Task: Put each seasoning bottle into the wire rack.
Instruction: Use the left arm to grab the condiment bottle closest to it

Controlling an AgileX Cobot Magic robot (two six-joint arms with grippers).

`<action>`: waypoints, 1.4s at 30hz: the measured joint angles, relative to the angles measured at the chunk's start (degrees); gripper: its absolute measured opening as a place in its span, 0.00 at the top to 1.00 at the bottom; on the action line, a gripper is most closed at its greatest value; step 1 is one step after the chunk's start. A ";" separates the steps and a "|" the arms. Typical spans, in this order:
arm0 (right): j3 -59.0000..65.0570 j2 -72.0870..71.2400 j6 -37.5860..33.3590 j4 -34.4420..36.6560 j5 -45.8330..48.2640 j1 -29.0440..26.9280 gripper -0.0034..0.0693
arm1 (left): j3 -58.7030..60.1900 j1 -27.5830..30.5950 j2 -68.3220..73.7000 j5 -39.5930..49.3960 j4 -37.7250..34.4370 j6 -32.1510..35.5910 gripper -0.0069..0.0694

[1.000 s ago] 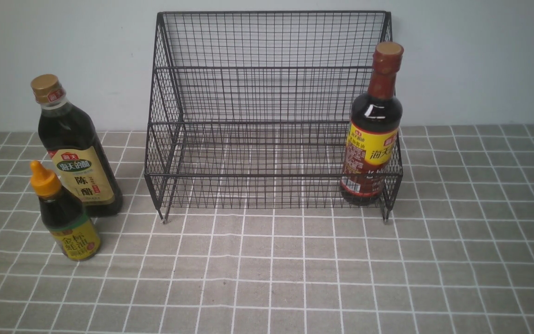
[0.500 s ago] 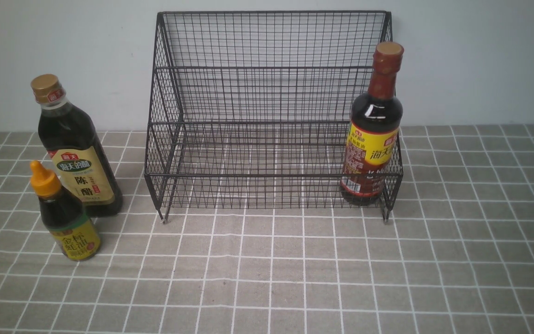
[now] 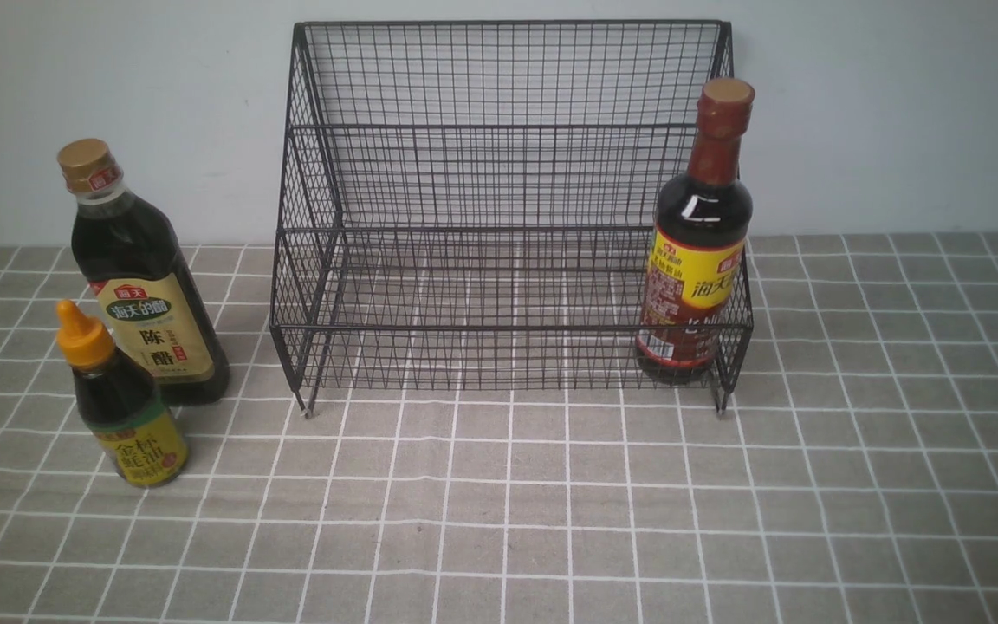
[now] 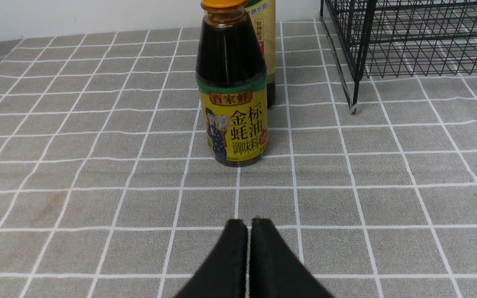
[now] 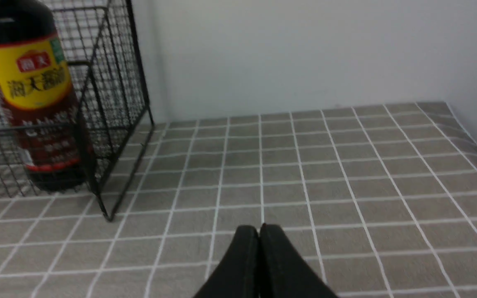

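Both tools [image 4: 250,225] [image 5: 262,229] closed, empty (open cloth [image 3: 508,520] before the rack [image 3: 512,328]).

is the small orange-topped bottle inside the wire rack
No, the small orange-topped bottle stands on the table, outside the wire rack.

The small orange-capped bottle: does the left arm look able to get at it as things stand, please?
Probably yes: nothing stands between the left gripper and the small bottle, though its jaws are shut and would need opening first.
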 joint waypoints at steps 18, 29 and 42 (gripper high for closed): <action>-0.18 -0.05 -2.55 0.00 1.46 -0.44 0.97 | 0.00 0.00 0.00 0.00 0.00 0.00 0.92; -0.18 -0.05 -2.55 0.00 1.46 -0.44 0.97 | 0.00 0.00 0.00 0.00 0.00 0.00 0.92; -0.18 -0.05 -2.55 0.00 1.46 -0.44 0.97 | 0.00 0.00 0.00 -0.06 0.45 0.00 0.92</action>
